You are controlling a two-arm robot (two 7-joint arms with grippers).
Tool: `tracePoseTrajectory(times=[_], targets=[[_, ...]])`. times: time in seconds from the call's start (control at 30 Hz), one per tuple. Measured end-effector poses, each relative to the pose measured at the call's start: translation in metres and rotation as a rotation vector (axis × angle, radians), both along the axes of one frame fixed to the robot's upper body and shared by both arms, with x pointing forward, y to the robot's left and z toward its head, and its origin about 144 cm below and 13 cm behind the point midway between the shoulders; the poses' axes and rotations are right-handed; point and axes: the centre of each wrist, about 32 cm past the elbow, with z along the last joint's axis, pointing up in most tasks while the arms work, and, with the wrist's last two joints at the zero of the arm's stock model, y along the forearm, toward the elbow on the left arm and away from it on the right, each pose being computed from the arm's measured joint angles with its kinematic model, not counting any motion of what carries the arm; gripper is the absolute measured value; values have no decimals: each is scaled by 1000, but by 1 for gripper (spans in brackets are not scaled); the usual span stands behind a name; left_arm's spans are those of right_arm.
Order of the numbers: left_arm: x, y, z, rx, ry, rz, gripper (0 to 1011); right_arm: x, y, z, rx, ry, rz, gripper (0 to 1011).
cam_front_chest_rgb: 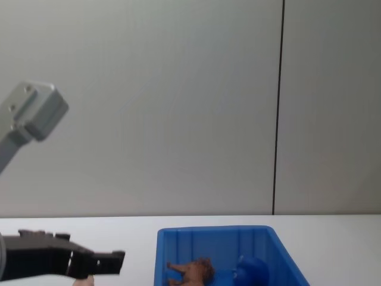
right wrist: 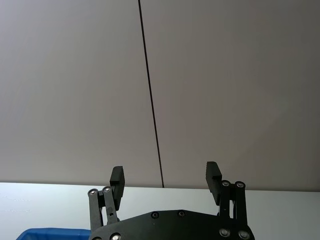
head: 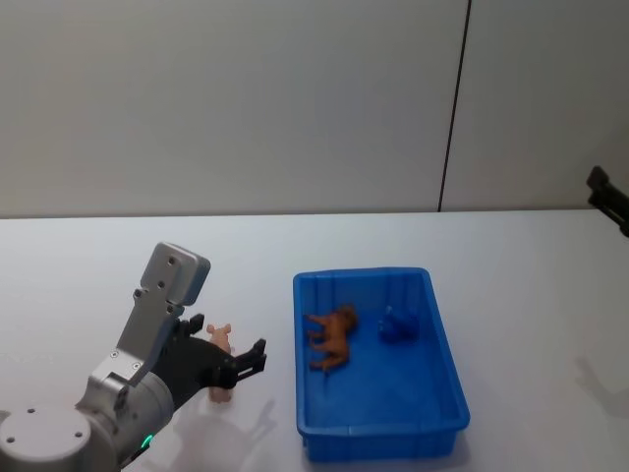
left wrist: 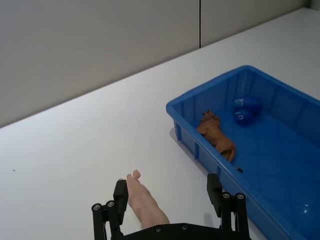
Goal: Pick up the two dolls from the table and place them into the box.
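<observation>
Since the shaggy brown animal figure (head: 331,337) and the rounded solid-blue toy (head: 399,325) already lie inside the bright blue plastic box (head: 447,366), the left gripper (left wrist: 170,192) (jaws apart around the pale pink pig figure (left wrist: 144,201) on the white worktop (head: 118,265)) should close on the pig and carry it into the box too; the right gripper (right wrist: 166,181) waits raised, jaws apart

Lab-like: bare white table (head: 511,256), grey wall (head: 226,98)

The white table (head: 98,265) carries the blue box (head: 447,369) and, just beside it, a pink pig figure (head: 220,339).
</observation>
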Motion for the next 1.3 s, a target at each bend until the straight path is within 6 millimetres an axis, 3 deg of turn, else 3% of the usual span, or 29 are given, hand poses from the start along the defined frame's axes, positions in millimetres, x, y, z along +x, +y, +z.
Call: tracePoseTrajectory(times=[0.8, 1.3], targets=[[43, 10, -20, 17, 169, 54, 1001, -2, -1, 0, 6, -8, -13, 1001], [60, 11, -30, 17, 235, 77, 1000, -2, -2, 0, 7, -9, -15, 1001]])
